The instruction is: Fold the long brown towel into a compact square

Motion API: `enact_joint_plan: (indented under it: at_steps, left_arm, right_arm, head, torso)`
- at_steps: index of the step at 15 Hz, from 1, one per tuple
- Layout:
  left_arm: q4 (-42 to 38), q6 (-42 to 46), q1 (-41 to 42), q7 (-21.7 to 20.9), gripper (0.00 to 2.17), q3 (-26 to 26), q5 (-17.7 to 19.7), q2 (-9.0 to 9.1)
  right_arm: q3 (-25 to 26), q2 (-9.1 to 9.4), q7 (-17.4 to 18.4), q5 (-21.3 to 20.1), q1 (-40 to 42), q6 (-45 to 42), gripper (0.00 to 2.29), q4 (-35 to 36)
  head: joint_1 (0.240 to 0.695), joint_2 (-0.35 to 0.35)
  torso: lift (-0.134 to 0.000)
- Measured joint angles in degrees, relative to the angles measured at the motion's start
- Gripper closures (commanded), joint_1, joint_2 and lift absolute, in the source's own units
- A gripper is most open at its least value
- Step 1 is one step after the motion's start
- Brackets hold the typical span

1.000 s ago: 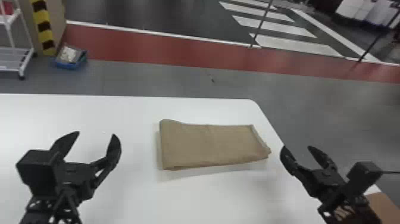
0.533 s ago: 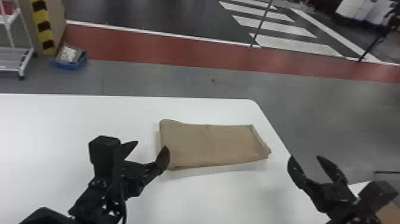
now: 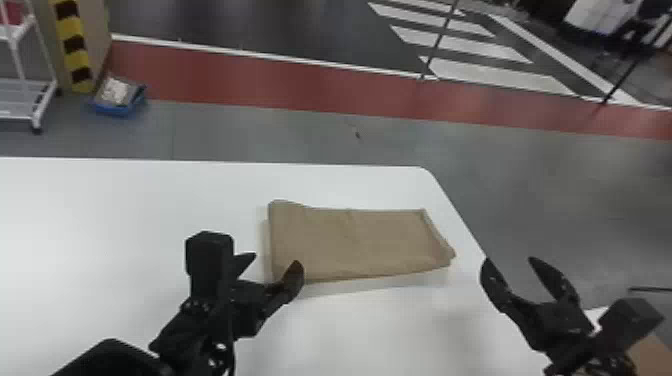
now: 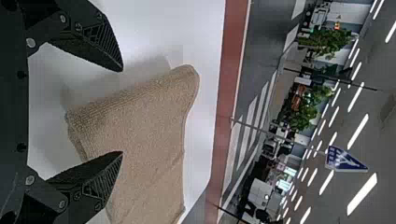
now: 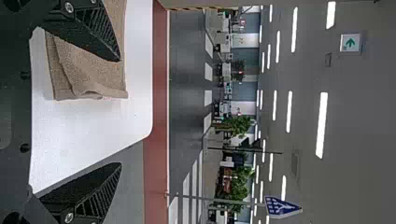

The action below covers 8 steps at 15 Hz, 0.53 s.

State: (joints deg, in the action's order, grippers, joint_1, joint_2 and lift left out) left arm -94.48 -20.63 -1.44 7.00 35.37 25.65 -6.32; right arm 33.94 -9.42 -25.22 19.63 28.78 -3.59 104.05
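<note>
- Towel (image 3: 355, 245), brown, one: folded into a flat oblong, longer from left to right than from near to far; lies on the table near its right edge (the layers at the right end do not quite line up).
- Table (image 3: 100, 215), white, rounded at its far right corner.
- Left gripper (image 3: 272, 262), black: at the towel's near left corner, fingers spread apart; in the left wrist view one finger overlaps the towel and the other is to the left of its left edge. Whether either touches the cloth, cannot tell.
- Right gripper (image 3: 511, 262), black: to the right of the towel and nearer, by the table's right edge; fingers likewise spread, with a gap between the tips.
- Blue tray (image 3: 117, 109), on the floor at far left, pale contents.
- White cart (image 3: 42, 107), wheeled, left of the tray.
- Red floor band (image 3: 300, 95), beyond the table, running left to right.
- White crossing stripes (image 3: 495, 75), far right, past the band.
</note>
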Motion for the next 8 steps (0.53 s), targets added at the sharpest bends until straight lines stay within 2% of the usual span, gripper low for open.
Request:
enact_joint_plan:
  at_steps: [7,8]
  left_arm:
    - [1.34,-5.69,-1.90,-2.96,0.37,0.21,1.22,0.51]
    - [1.44,-5.91,-2.01,-2.95,0.52,0.15,1.34,0.51]
  right_arm:
    - [-0.08,-1.01,0.00,-0.05,-1.73,0.55,0.09,-2.19]
    - [-0.02,-1.02,0.00,0.12,-1.84,0.56,0.09,-2.23]
  head:
    - [0.695,-0.350]
    - [0.695,-0.350]
  torso:
    - [-0.125]
    - [-0.125]
